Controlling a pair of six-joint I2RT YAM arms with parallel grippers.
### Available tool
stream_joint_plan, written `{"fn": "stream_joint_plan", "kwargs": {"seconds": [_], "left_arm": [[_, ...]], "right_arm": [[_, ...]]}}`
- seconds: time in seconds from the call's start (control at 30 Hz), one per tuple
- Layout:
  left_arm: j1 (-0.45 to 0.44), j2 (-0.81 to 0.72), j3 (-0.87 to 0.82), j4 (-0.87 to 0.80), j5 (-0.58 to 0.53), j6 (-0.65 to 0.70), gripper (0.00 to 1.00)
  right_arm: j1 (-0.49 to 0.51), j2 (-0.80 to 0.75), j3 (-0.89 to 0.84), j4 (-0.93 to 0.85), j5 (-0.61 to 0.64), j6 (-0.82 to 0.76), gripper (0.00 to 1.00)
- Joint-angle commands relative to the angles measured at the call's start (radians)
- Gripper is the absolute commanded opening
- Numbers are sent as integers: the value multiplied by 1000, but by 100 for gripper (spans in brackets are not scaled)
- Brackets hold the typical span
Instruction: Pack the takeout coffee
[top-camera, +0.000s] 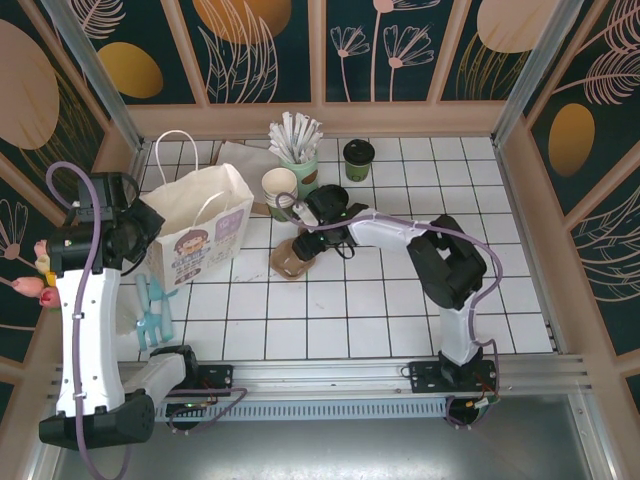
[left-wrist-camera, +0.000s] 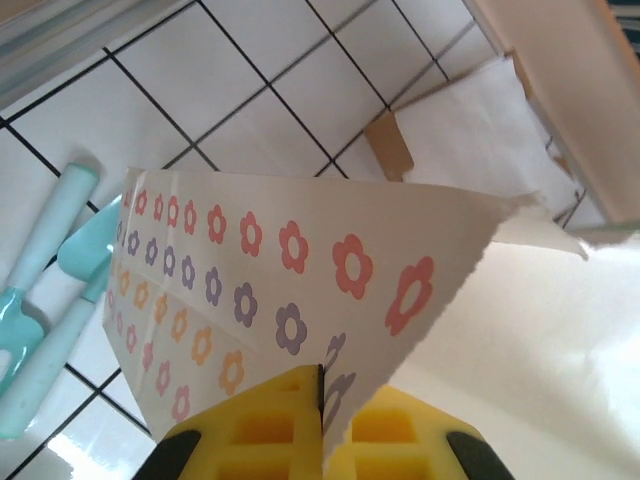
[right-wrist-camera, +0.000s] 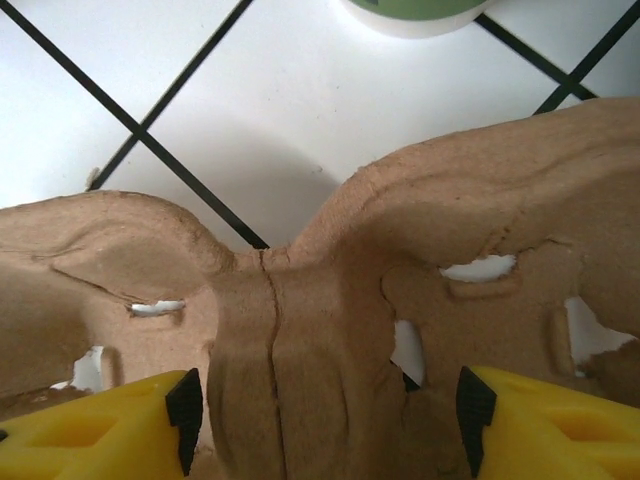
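- Two arms reach over a white tiled table (top-camera: 400, 310). One is at 9 o'clock and the other near the centre.
- The left gripper (left-wrist-camera: 322, 400) has its yellow pads pressed together on the top edge of a tall white paper bag (top-camera: 205, 230). The bag is printed with small flowers and stands upright at 9 to 10 o'clock.
- The right gripper (right-wrist-camera: 325, 420) has its jaws apart, astride the middle ridge of a brown two-hole pulp carrier (top-camera: 285, 262). A gap shows beside one finger, so nothing is clamped.
- The takeout coffee (top-camera: 358, 158) is a small dark green paper cup with a dark round top. It stands upright near the far edge, at about 1 o'clock from the carrier and well apart from both grippers.
- A pale mint holder (top-camera: 299, 170) of white-wrapped straws sits at 9 o'clock of the coffee and 12 o'clock of the carrier.
- A cream-coloured open paper cup (top-camera: 279, 186) stands just beside the holder, at its 8 o'clock.
- Teal plastic utensils (top-camera: 155, 312) lie on the tiles at 6 o'clock of the bag.
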Motion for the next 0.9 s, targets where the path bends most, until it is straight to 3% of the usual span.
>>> {"fn": "stream_joint_plan", "kwargs": {"seconds": [0.0, 0.2, 0.43, 0.67, 0.87], "left_arm": [[4, 3, 18, -87, 116, 117, 0], [3, -11, 53, -203, 163, 199, 0], [-13, -47, -36, -178, 313, 213, 0], [-66, -97, -163, 20, 398, 89, 0], [-241, -131, -341, 291, 397, -115, 0]], "right_arm": [[24, 31, 51, -87, 31, -35, 68], [23, 20, 69, -160, 84, 47, 52], [-13, -81, -26, -224, 147, 128, 48], [-125, -226, -184, -223, 169, 183, 48], [-270, -308, -256, -207, 201, 205, 48]]}}
